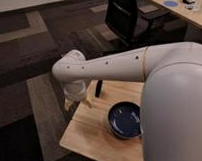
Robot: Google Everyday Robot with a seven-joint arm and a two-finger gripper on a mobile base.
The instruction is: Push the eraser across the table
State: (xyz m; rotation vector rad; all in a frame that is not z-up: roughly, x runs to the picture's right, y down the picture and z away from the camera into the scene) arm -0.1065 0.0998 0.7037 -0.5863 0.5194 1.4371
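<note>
Right now, your gripper sits at the far left corner of the table, hanging just below the rounded white wrist, high over the wood by the left edge. You cannot tell from this view whether it is wide, narrow or holding anything, because the wrist housing covers most of it.

The eraser is just to the right of the gripper, on the far part of the tabletop. It shows as a slim black bar with its long side running nearly away from the camera and its top end leaning a little to the right. A thin strip of bare wood seems to separate it from the gripper.

Nearer the camera and to the right rests a dark blue bowl, upright and clear of the eraser. Its right rim is hidden behind the arm, which reaches in from the right edge and fills that whole side.

Beyond the table you have dark patterned carpet, a black chair and a pale desk carrying a flat blue disc.
</note>
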